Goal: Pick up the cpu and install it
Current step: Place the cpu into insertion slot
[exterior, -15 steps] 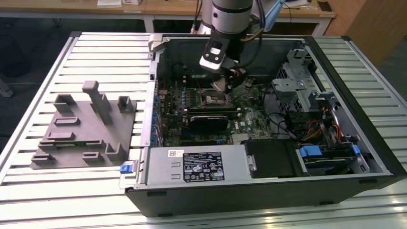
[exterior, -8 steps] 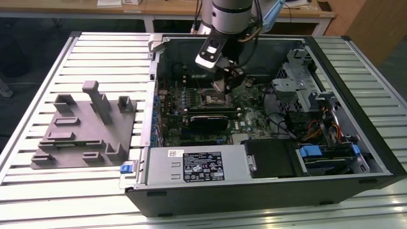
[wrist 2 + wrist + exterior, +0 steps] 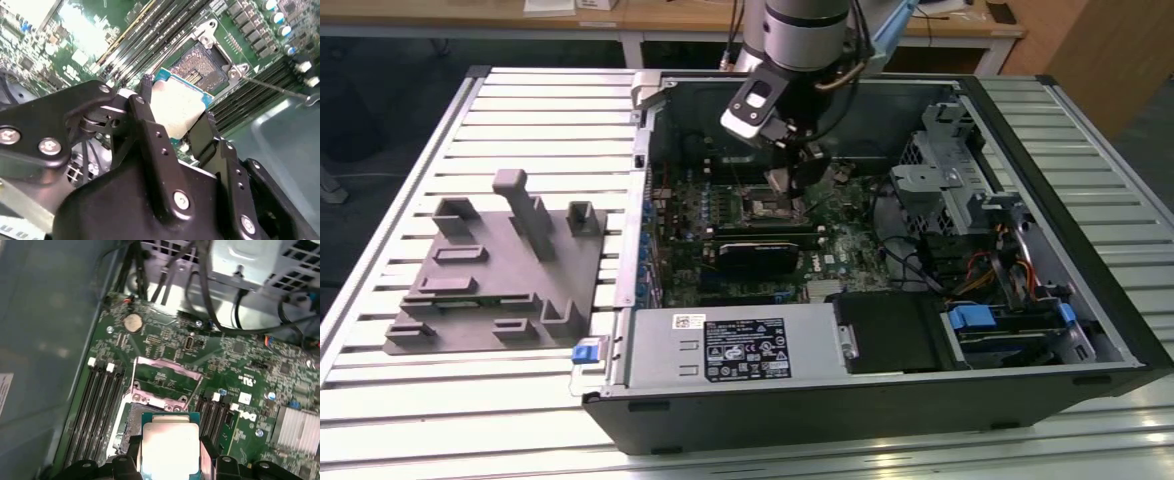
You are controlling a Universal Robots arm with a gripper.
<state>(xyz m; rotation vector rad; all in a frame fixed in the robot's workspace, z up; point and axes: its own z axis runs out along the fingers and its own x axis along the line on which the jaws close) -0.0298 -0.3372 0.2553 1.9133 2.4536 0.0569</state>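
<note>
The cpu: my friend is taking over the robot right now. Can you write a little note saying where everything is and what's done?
Gripper: jaws shut on the cpu, gripping two opposite edges.
Cpu: held inside the open computer case, over the motherboard and close to the open socket, not in it.
Grey fixture: on the table at the exterior view's left, no cpu on it.
Done: cpu picked up and brought to the socket.
Left: the cpu is not yet seated in the socket.
</note>
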